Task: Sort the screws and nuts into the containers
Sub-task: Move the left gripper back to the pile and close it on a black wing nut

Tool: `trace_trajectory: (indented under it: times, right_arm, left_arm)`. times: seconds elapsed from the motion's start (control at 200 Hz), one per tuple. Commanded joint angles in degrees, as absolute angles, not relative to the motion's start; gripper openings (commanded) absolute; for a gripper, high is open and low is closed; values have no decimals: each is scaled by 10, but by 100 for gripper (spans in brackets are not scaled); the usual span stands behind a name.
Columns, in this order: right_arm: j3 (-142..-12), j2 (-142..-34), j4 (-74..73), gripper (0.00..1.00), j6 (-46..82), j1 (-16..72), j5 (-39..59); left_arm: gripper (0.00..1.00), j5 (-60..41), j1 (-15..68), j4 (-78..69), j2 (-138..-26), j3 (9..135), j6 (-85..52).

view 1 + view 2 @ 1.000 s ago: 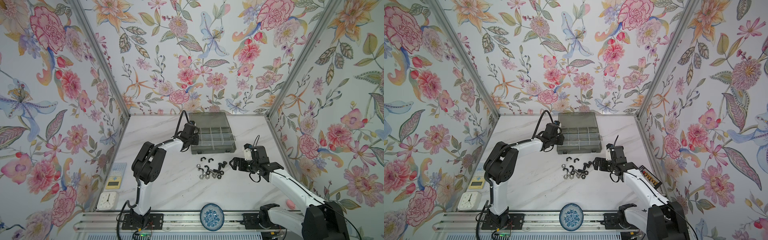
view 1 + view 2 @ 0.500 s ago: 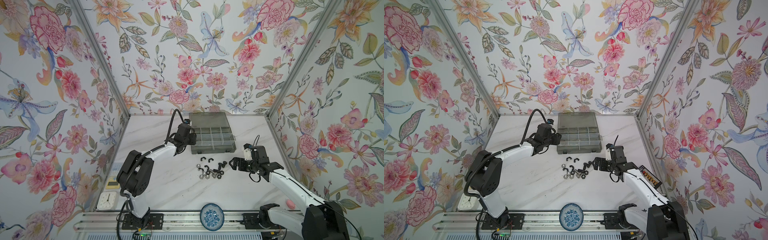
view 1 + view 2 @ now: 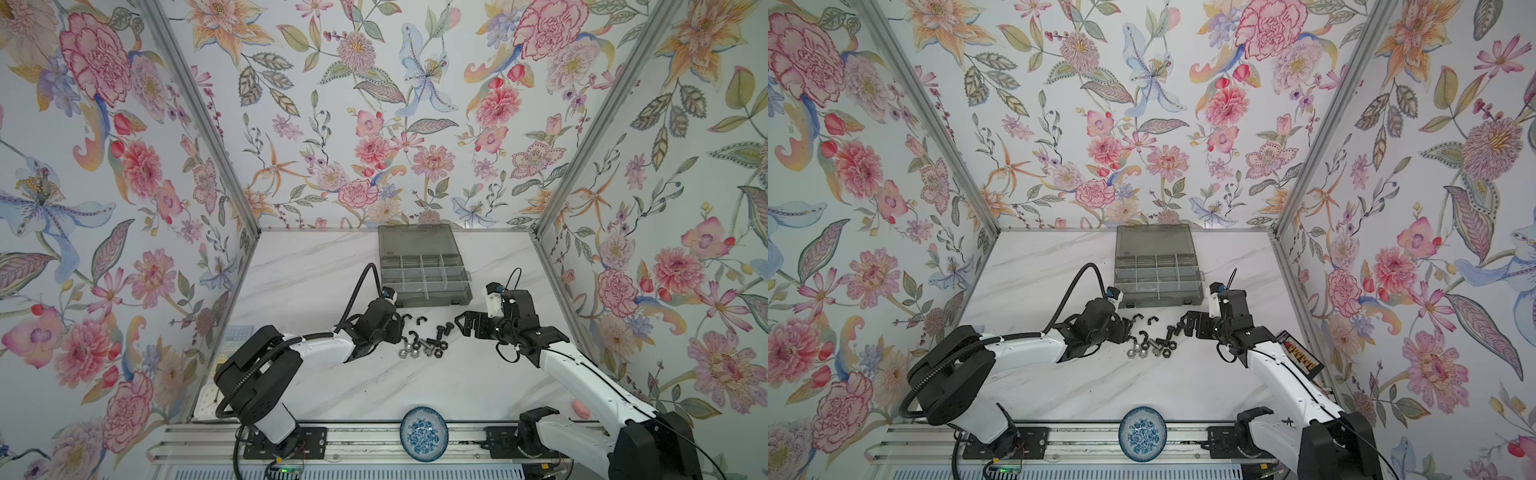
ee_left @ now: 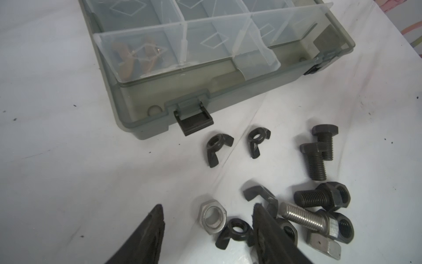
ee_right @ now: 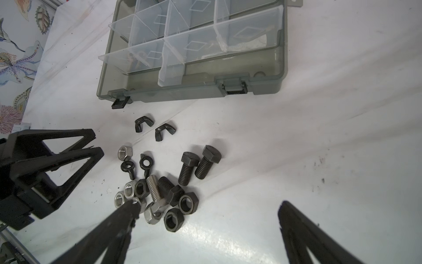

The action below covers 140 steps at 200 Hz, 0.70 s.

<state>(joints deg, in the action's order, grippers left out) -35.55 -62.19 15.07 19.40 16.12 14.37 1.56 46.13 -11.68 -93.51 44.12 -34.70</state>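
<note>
Far left edge of the worktop point(image 3: 332, 386): a calculator point(image 3: 238, 333) and a small white clock point(image 3: 208, 404), well apart from the work.

The left arm lies low across the worktop. The left gripper point(image 3: 400, 328) sits at the left rim of the loose heap, fingers point(image 4: 148, 237) spread and pinching nothing. In the left wrist view a silver hex nut point(image 4: 213, 219) and a black winged nut point(image 4: 235, 232) lie on the worktop in the gap between them. One finger hides part of the heap. I cannot tell whether it touches.

Centre: the screws point(image 3: 442, 330) and nuts point(image 3: 409, 353) lie loose in a heap, just in front of the organiser box point(image 3: 424, 270).
- Two black screws point(image 4: 319, 153) side by side.
- One silver screw point(image 4: 303, 217) lying among hex nuts.
- Two more winged nuts point(image 4: 217, 146) between the heap and the box's latch point(image 4: 194, 121).

The box lid point(image 3: 415, 243) lies open behind. Of the containers point(image 4: 205, 41), the near-row end one on the left arm's side holds brass-coloured winged nuts point(image 4: 134, 57).

The right gripper point(image 3: 461, 326) faces the heap from its right side, fingers point(image 5: 102, 233) spread wide and holding nothing.

On the front rail there is a blue-and-white dish point(image 3: 424, 434). At far right lies a small pink thing point(image 3: 580, 409). In a top view a black strip with orange keys point(image 3: 1302, 353) lies by the right wall.
</note>
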Motion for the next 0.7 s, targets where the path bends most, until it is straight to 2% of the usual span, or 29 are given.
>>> trace_trajectory:
  times: [0.0,0.696]
  right_arm:
    - [-345,-619,143,99,202,167,141]
    - [-335,-613,143,99,197,168,131]
  left_arm:
    - [63,34,469,-143,-959,457,-323]
    - [62,35,468,-62,-1090,577,-268]
